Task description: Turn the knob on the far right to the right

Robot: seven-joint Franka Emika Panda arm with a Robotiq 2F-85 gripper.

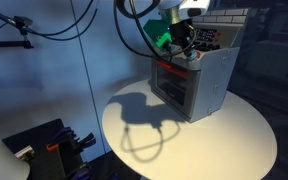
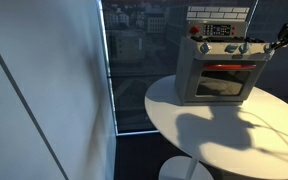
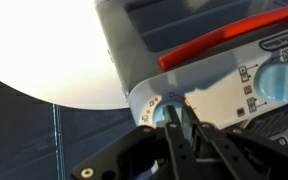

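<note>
Item: far-right knob, front panel of toy oven, on round counter. Small, light, rigid plastic, likely slick; best pinched across the raised ridge. Fingers narrow, at the knob; hard to tell whether clamping it yet.

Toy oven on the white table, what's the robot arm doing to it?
The robot arm's gripper is at the end knob on the front of the toy oven, which stands on a round white table. In the wrist view its fingers sit on either side of that knob, ready to twist it. Whether they are squeezing it yet is hard to tell.
</note>
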